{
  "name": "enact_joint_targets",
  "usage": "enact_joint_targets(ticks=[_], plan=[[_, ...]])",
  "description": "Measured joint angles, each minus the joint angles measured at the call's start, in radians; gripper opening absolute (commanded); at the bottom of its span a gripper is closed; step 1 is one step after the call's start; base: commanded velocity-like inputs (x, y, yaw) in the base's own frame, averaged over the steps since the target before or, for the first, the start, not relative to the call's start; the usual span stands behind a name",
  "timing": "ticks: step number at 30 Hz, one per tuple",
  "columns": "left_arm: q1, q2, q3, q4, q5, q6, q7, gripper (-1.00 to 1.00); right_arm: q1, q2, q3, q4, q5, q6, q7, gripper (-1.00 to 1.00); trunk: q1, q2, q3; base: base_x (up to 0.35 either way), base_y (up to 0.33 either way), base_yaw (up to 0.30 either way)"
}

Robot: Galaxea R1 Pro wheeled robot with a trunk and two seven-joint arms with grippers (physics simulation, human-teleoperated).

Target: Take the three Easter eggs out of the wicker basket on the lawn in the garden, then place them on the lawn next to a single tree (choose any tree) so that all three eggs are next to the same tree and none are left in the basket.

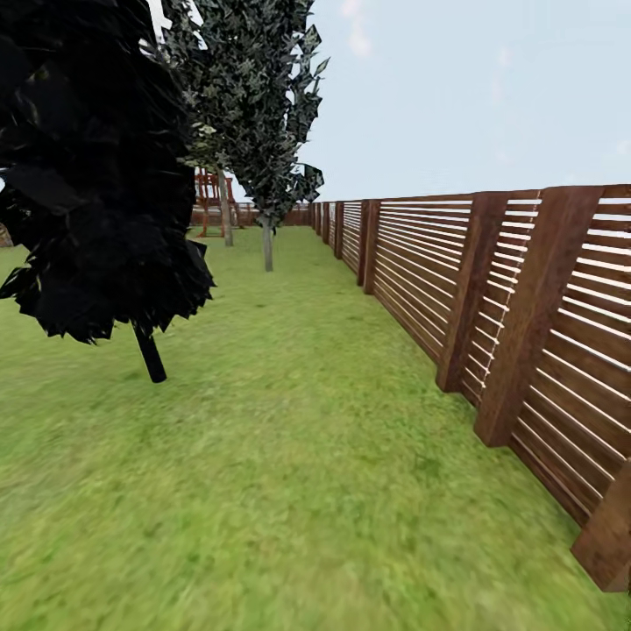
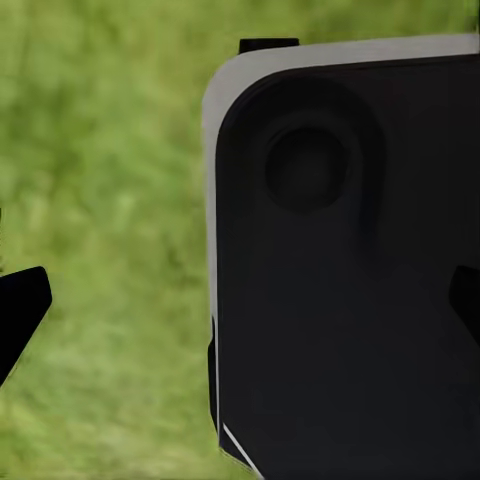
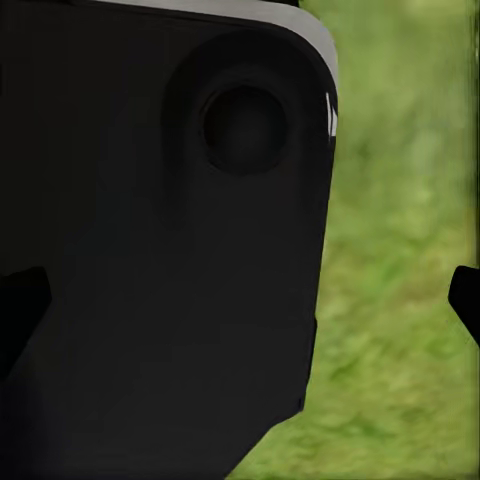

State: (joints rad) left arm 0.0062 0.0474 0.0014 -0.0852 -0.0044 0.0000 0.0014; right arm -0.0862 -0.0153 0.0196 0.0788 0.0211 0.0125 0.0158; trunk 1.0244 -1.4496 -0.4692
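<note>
The lawn [image 1: 289, 456] runs ahead along the slatted fence [image 1: 526, 315] on its right edge. A black tree [image 1: 96, 166] stands near on the left; farther on, close to the fence, stands the tree [image 1: 263, 114] with a pale trunk, a playset [image 1: 209, 200] beyond it. Both wrist views show grass past a dark robot panel [image 2: 350, 270]. The left hand [image 2: 245, 305] and right hand [image 3: 240, 305] are spread wide, holding nothing.

No readable text, labels or signs anywhere.

Fenced garden [image 1: 491, 289]: lawn [image 1: 289, 456], trees, slatted fence [image 1: 543, 307].
</note>
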Motion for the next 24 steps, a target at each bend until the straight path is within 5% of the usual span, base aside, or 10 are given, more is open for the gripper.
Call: enact_joint_targets(ticks=[9, 24], plan=[[0.000, 0.000, -0.001, 0.001, -0.001, 0.000, 0.000, 1.00, 0.000, 0.000, 0.000, 0.000, -0.002, 0.000, 0.000, 1.00, 0.000, 0.000, 0.000, 0.330, -0.098, -0.226], [0.000, 0.000, -0.001, 0.001, -0.001, 0.000, 0.000, 1.00, 0.000, 0.000, 0.001, 0.000, 0.004, 0.001, -0.001, 1.00, 0.000, 0.000, 0.000, 0.330, -0.101, -0.013]])
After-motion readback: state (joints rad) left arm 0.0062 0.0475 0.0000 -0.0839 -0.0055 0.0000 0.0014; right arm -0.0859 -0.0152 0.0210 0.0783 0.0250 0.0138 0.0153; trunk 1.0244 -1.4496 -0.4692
